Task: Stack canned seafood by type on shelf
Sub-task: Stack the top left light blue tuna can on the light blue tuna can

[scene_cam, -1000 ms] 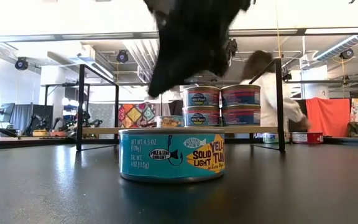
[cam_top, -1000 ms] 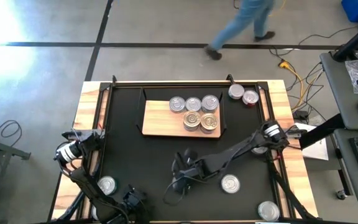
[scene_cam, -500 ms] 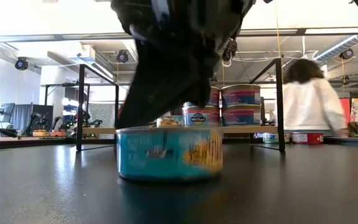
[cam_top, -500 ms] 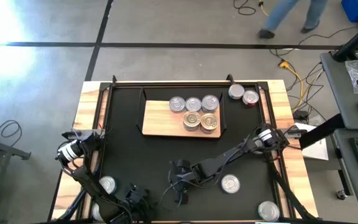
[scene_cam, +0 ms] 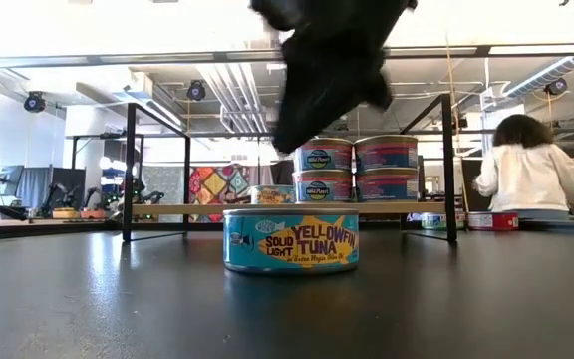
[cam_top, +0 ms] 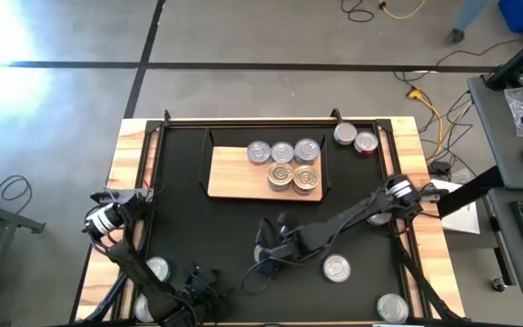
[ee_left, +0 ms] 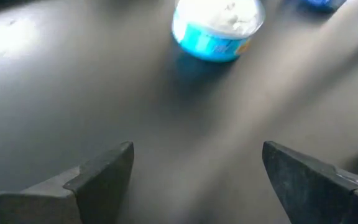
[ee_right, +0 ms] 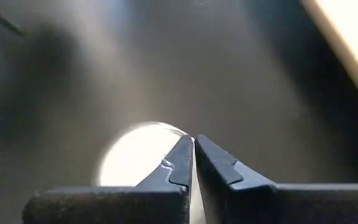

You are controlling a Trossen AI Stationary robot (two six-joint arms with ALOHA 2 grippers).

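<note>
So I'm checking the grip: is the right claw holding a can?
No, the right claw is shut empty, fingertips pressed together above a can.

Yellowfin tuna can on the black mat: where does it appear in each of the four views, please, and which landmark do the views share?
High view: the yellowfin tuna can is almost hidden under the right gripper.
Low view: centre foreground.
Left wrist view: a blue can shows; I cannot tell whether it is this one.
Right wrist view: its bright top lies behind the shut fingers.
Shared landmark: the right gripper above the can.
</note>
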